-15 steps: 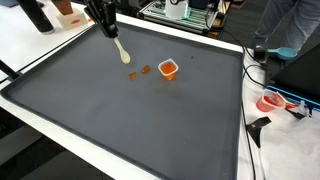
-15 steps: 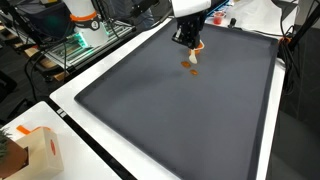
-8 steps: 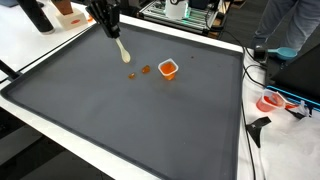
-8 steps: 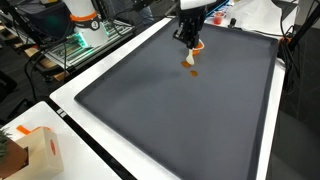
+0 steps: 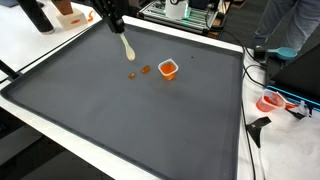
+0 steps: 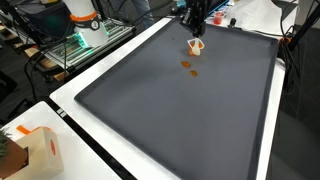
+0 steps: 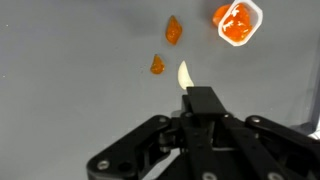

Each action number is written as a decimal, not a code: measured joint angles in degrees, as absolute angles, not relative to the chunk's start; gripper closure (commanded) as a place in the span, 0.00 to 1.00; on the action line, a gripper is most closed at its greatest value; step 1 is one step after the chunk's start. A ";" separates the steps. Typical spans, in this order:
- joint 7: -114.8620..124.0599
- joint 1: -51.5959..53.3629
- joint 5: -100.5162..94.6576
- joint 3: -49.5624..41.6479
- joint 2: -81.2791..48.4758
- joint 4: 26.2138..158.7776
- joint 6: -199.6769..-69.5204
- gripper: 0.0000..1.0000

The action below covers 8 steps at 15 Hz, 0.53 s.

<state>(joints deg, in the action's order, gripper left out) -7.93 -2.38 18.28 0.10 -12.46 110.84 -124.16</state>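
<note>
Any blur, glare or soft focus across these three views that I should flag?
Wrist view: the tool looks soft, being near the lens; the orange cup and two orange pieces on the mat read sharper, with small bright glints on the cup's contents. Both exterior views: coarse resolution, even light on the mat, the spoon small but legible.

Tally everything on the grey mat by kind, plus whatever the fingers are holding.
Loose orange pieces: 2
Cup of orange bits: 1
Pale spoon, held above the mat: 1
Total: 4
</note>
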 measured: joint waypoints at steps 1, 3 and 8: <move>-6.90 -2.05 18.02 0.29 -11.98 110.71 -123.72 0.97; -4.11 -1.13 16.72 0.52 -11.21 110.15 -122.91 0.97; 4.16 1.46 10.50 0.87 -10.44 108.28 -120.74 0.88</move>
